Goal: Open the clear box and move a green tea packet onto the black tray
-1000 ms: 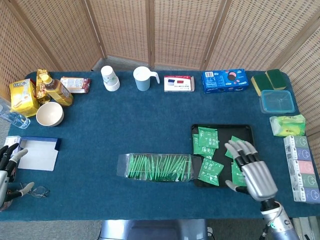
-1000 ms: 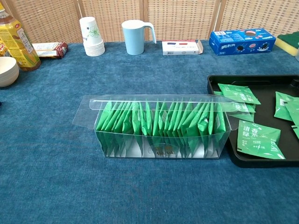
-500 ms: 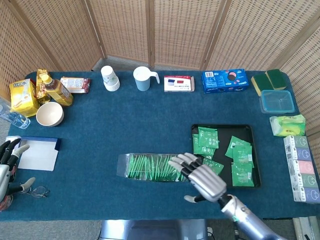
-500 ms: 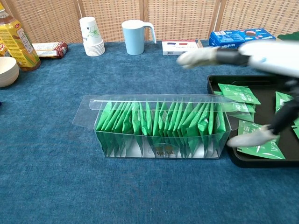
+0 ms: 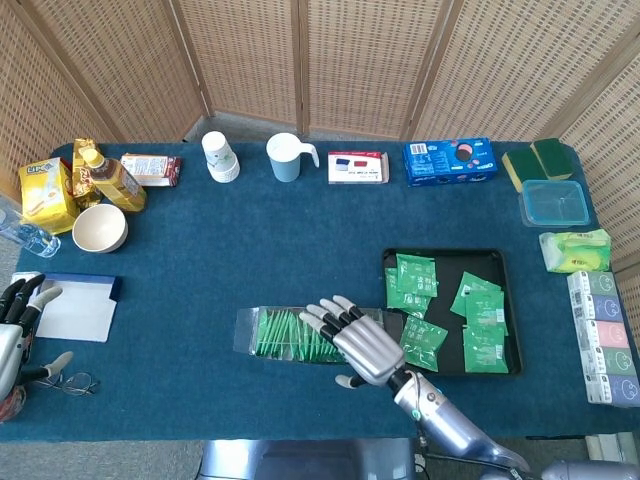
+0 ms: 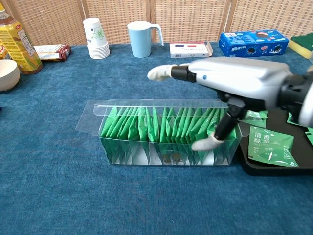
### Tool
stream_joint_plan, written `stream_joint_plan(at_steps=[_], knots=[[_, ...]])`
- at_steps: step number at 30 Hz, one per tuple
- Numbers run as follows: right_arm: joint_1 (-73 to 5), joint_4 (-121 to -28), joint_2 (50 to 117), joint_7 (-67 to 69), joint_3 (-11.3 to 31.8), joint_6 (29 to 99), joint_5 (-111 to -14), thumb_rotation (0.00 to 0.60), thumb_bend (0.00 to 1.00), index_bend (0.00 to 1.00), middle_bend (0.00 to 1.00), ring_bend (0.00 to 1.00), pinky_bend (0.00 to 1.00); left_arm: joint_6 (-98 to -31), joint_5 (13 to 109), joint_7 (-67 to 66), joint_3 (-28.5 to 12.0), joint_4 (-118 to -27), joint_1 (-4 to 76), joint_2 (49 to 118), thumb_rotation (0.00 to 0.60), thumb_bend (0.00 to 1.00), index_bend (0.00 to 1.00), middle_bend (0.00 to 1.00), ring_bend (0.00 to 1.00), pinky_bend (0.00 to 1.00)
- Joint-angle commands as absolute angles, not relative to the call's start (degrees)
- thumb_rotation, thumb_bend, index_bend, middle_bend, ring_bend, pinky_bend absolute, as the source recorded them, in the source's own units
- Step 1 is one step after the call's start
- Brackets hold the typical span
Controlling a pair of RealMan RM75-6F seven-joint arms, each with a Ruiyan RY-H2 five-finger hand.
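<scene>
The right hand is held over the clear box, fingers spread, nothing gripped. Packets stand packed inside; others lie on the tray beside it. Cups, mug and cartons are lined along the table rear. The left hand rests open at the edge.

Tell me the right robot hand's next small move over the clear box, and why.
Probably move the right robot hand to the box's clear lid and lift it back. The lid still lies over the packets' tops, and the hand hovers open above them, holding nothing.
</scene>
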State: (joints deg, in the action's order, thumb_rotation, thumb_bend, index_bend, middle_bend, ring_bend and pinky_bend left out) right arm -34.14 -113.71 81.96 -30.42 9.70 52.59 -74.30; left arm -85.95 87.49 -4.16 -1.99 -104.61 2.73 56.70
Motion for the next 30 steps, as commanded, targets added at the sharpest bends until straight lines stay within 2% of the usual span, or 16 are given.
stream_joint_plan(at_steps=[1, 9, 16, 23, 27, 30], knots=[[-35.4, -112.7, 83.4, -32.2, 10.5, 53.3, -71.9, 0.600, 0.11, 0.03, 0.00, 0.00, 0.05, -85.9, 87.5, -3.9, -2.0, -104.6, 2.8, 56.7, 0.600, 0.13, 0.16, 0.07, 0.00, 0.27], [-38.0, -111.6, 84.4, -35.5, 11.9, 54.8, -68.5, 0.600, 0.13, 0.08, 0.00, 0.00, 0.06, -86.0, 87.3, -3.5, -2.0, -104.0, 2.9, 57.0, 0.600, 0.13, 0.16, 0.07, 0.00, 0.27], [-39.7, -110.9, 84.5, -38.3, 12.0, 56.1, -66.2, 0.600, 0.29, 0.16, 0.00, 0.00, 0.07, -86.1, 87.3, -3.3, -1.9, -103.5, 2.9, 57.2, 0.600, 0.13, 0.16, 0.07, 0.00, 0.27], [-41.3, -112.0, 83.7, -41.3, 12.3, 57.4, -62.6, 0.600, 0.47, 0.18, 0.00, 0.00, 0.07, -86.0, 87.3, -3.1, -1.8, -103.2, 3.0, 57.4, 0.600, 0.13, 0.16, 0.07, 0.00, 0.27], [-42.3, -112.9, 82.6, -42.6, 12.5, 57.7, -60.2, 0.600, 0.53, 0.22, 0.00, 0.00, 0.07, -86.0, 87.5, -3.0, -1.8, -103.1, 3.1, 57.5, 0.600, 0.13, 0.16, 0.07, 0.00, 0.27], [-43.0, -113.6, 81.9, -43.1, 12.6, 57.6, -58.5, 0.600, 0.56, 0.29, 0.01, 0.00, 0.07, -86.0, 87.6, -2.8, -1.7, -103.0, 3.2, 57.5, 0.600, 0.13, 0.16, 0.07, 0.00, 0.27]])
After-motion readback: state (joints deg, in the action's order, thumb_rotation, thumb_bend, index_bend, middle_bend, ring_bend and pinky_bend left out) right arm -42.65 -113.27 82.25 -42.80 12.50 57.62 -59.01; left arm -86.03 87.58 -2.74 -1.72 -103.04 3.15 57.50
